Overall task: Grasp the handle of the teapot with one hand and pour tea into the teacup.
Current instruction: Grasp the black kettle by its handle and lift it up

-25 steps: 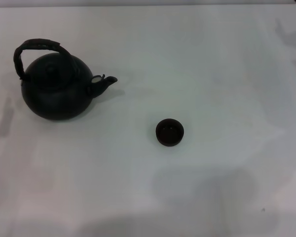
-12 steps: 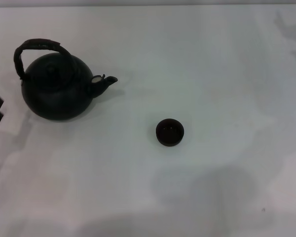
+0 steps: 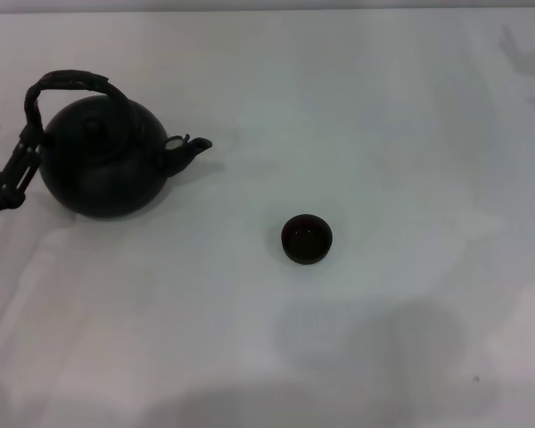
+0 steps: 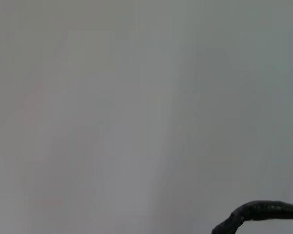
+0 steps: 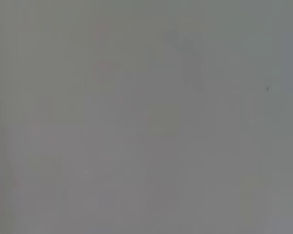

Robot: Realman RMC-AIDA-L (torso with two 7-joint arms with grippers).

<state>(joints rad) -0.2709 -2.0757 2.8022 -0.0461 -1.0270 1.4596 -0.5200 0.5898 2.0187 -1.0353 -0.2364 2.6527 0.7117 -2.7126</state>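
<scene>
The round black teapot (image 3: 102, 160) stands at the table's far left, its short spout (image 3: 189, 147) pointing right toward the teacup. Its dark wrapped handle (image 3: 69, 82) arches over the lid, and a piece of that handle (image 4: 263, 212) also shows in the left wrist view. The tiny dark teacup (image 3: 307, 239) sits apart near the table's middle. My left gripper (image 3: 7, 138) comes in from the left edge, open, beside the pot's left flank and just below the handle's left end. It holds nothing. My right gripper is out of view.
The white table (image 3: 383, 134) spreads wide to the right of and in front of the cup. Its far edge (image 3: 267, 9) runs along the top of the head view. The right wrist view shows only the pale table surface (image 5: 146, 117).
My left gripper has come up and rightward from the left edge until it is right beside the teapot. The teapot and the teacup have stayed where they were.
</scene>
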